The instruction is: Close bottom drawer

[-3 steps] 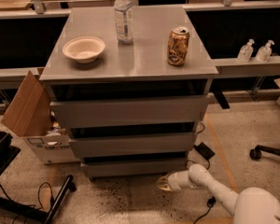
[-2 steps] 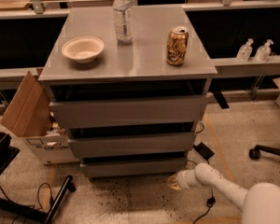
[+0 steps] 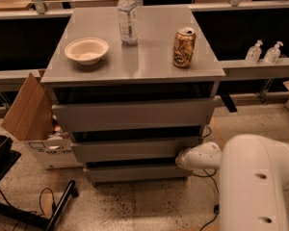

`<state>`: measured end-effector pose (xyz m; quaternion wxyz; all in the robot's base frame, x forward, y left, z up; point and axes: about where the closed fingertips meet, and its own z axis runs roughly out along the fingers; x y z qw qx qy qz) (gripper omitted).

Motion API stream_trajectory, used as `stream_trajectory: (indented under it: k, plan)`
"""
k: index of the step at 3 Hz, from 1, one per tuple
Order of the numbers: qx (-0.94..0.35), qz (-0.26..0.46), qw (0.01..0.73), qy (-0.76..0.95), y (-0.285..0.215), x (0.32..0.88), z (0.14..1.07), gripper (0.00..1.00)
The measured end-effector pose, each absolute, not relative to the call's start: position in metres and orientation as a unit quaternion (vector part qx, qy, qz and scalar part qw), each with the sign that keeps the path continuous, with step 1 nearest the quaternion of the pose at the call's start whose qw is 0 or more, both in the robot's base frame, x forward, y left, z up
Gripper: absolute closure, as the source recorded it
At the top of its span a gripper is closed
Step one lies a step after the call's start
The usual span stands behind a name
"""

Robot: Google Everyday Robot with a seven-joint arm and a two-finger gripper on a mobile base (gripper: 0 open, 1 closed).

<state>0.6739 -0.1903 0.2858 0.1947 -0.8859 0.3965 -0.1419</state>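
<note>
- The gripper (image 3: 182, 160) sits low at the cabinet's (image 3: 149, 64) right front corner, at the right end of the middle drawer, just above the bottom drawer.
- Whether it is grasping or released cannot be told; the white arm (image 3: 253, 182) fills the lower right.
- The bottom drawer is the lowest front, set back under the middle one, with a dark gap above it.
- The top drawer (image 3: 132, 113) juts furthest out.
- On the cabinet top stand a bowl (image 3: 86, 50), a bottle (image 3: 127, 16) and a can (image 3: 183, 47).
- A cardboard box (image 3: 26, 110) leans at the cabinet's left.
</note>
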Motion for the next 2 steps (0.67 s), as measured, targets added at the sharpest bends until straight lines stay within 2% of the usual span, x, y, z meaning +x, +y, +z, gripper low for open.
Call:
stream_trajectory:
  k: [1,2]
  plan:
    - [-0.9,-0.186,0.188,0.345,-0.1793,0.6871,0.331,1.0]
    - [-0.9,-0.186,0.188,0.345,-0.1807,0.6844,0.3309,1.0]
